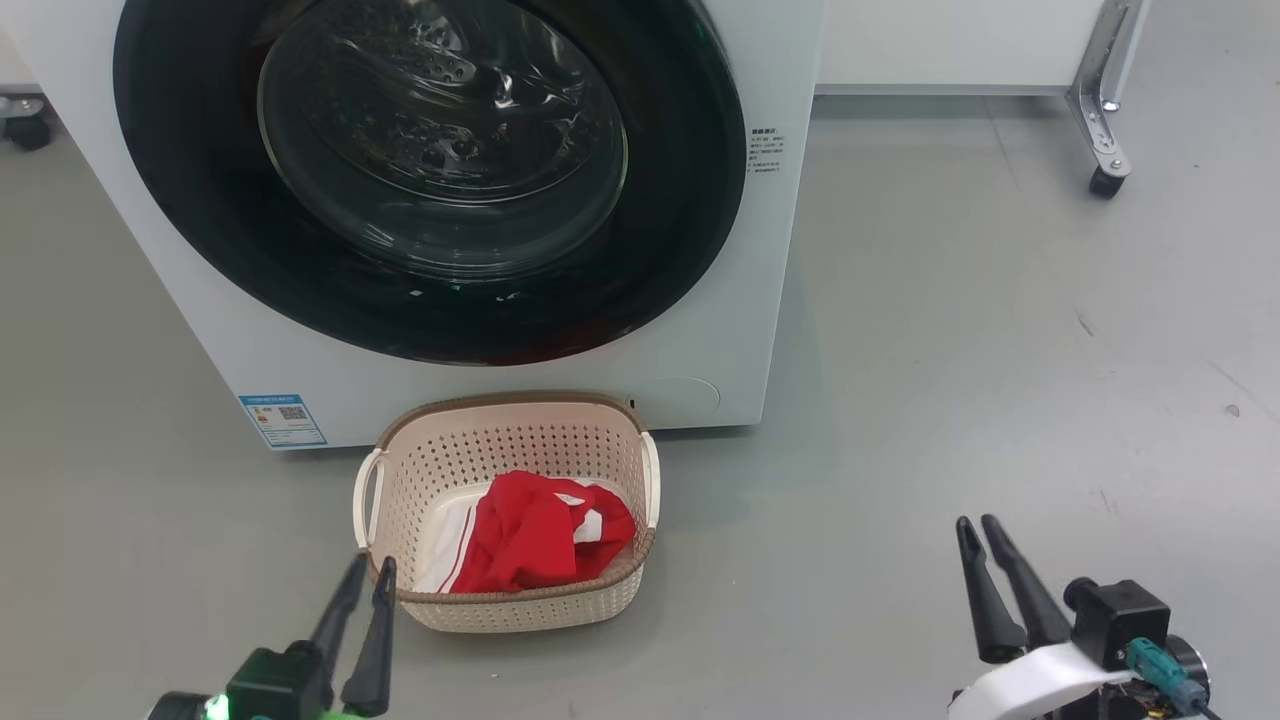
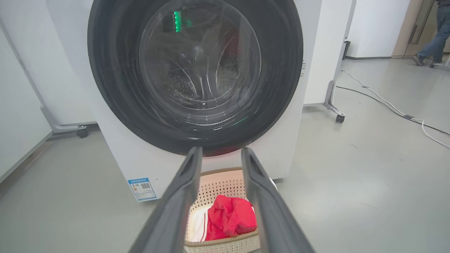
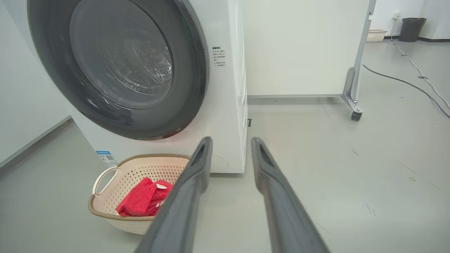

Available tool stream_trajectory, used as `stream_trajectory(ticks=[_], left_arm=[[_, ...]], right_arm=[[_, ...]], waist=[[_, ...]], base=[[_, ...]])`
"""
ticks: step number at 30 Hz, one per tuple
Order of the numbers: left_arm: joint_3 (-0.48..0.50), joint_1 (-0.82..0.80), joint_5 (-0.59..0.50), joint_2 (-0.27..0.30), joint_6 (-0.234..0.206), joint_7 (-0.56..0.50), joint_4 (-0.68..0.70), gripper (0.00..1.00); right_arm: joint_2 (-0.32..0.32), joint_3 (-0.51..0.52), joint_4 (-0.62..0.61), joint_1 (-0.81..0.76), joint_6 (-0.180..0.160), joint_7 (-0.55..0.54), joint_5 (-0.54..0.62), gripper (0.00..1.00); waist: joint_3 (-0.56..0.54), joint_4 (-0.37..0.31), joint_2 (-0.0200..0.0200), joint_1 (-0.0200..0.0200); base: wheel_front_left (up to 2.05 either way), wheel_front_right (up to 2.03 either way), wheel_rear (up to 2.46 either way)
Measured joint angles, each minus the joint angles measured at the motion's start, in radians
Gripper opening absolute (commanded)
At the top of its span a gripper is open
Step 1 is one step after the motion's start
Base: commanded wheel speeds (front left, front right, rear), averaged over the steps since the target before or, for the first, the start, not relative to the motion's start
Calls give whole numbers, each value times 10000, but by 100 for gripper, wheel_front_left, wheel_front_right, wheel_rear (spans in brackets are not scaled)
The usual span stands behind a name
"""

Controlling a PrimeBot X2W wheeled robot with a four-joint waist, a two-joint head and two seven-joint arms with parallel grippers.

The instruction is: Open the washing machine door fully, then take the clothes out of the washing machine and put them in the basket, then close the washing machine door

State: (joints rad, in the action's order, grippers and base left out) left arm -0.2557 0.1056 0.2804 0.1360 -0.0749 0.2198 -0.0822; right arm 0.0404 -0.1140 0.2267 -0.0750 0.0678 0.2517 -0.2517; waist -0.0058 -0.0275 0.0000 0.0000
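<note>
Holding nothing, left gripper (image 1: 372, 562) and right gripper (image 1: 975, 522) stand part-open; crumpled red clothes (image 1: 535, 540) lie in the perforated cream basket (image 1: 480, 450).

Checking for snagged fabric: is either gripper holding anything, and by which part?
Nothing is held. The left gripper and right gripper hang with empty jaws, clear of the clothes lying in the basket.

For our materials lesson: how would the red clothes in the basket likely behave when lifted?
The clothes lie crumpled in soft folds, so they are probably floppy. The fabric looks thin, so it is likely light.
</note>
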Motion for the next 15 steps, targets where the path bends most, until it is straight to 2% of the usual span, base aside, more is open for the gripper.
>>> stream_trajectory(ticks=[7, 15], left_arm=[[-161, 199, 44, -222, 10, 0, -625, 0], [-130, 227, 874, -253, 113, -4, -562, 0]], right_arm=[[-132, -27, 621, -423, 0, -13, -40, 0], [-132, 21, 568, -416, 13, -163, -861, 0]], waist=[[0, 1, 0, 0], [10, 26, 0, 0]], base=[[0, 0, 0], [0, 0, 0]])
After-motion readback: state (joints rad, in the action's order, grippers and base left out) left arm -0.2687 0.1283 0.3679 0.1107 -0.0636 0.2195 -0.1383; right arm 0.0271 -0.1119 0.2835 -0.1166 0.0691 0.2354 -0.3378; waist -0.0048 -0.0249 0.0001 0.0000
